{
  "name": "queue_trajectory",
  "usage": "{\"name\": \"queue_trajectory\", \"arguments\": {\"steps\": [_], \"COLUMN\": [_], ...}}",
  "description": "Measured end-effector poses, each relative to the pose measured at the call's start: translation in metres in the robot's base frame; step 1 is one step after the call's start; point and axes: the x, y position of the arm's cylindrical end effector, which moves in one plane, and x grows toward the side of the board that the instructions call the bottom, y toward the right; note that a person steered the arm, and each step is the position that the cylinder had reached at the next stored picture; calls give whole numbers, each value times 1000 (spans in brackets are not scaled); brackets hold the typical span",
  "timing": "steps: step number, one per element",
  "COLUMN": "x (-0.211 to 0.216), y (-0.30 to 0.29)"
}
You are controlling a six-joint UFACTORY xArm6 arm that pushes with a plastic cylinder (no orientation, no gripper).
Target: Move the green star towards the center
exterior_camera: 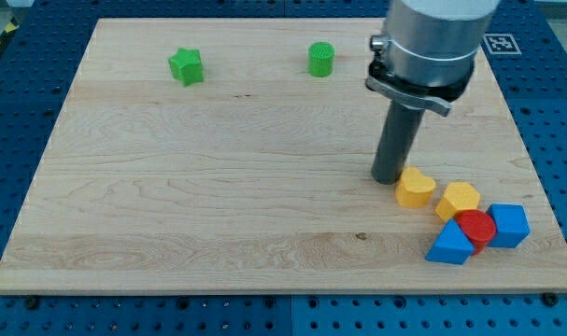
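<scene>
The green star (186, 66) lies near the view's top left of the wooden board (218, 187). My tip (388, 177) rests on the board right of centre, far to the lower right of the star. It stands just left of a yellow heart-shaped block (415, 188), close to touching it. A green cylinder (321, 59) stands at the view's top, right of the star.
A cluster sits at the view's lower right: a yellow hexagon block (459, 200), a red cylinder (475, 227), a blue triangular block (450, 245) and a blue block (509, 224). The arm's grey body (431, 42) rises above the tip. Blue perforated table surrounds the board.
</scene>
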Motion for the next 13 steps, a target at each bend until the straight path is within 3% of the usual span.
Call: {"name": "queue_trajectory", "arguments": {"steps": [2,3,5,6,8,9,10,13], "x": [21,18,-12,-44,-162,-201,-235,-188], "y": [7,-28,-210,-296,-364,-354,-307,-281]}}
